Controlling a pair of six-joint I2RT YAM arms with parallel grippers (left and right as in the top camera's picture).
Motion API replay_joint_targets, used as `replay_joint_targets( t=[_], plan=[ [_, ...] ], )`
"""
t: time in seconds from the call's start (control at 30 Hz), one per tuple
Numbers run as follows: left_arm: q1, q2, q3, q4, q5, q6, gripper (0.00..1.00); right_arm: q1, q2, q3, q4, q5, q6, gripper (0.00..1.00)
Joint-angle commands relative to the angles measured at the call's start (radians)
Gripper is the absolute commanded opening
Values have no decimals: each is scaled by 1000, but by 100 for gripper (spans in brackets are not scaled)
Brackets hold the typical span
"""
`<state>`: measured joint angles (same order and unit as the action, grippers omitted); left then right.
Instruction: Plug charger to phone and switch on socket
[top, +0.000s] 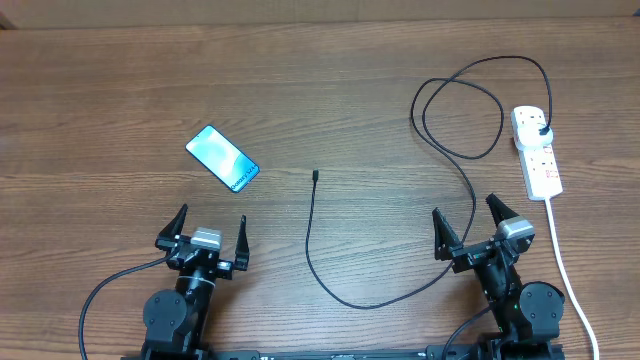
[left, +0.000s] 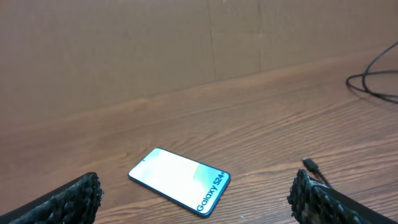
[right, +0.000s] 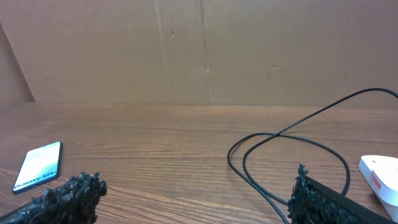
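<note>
- We note both hands spread wide and empty: left hand (top: 213, 214) near the Galaxy S24+ phone (top: 222, 159), right hand (top: 463, 206) beside the charger (top: 309, 225) cable.
- Phone lies lit, face up on the bench (top: 330, 80); connector tip (top: 315, 175) well apart from it.
- Charger plug looks seated in the power strip (top: 541, 165).
- We judge plugging not yet begun; next needs a fine pinch behind the tip.
</note>
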<state>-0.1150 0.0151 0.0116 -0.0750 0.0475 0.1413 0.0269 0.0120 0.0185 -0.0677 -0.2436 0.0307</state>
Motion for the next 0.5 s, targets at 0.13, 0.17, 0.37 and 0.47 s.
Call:
replay_joint_targets(
  t=[0.13,0.17,0.37,0.47],
  plan=[
    [10,-11,-7,2,-3,-90,100,5,-9,-11,6,12,7,100],
    [10,-11,-7,2,-3,-90,100,5,-9,-11,6,12,7,100],
    [10,-11,3,-1,-4,-90,100,5,-9,-11,6,11,7,100],
    [10,-10,4,-2,-4,-90,100,5,-9,-11,6,11,7,100]
  ],
)
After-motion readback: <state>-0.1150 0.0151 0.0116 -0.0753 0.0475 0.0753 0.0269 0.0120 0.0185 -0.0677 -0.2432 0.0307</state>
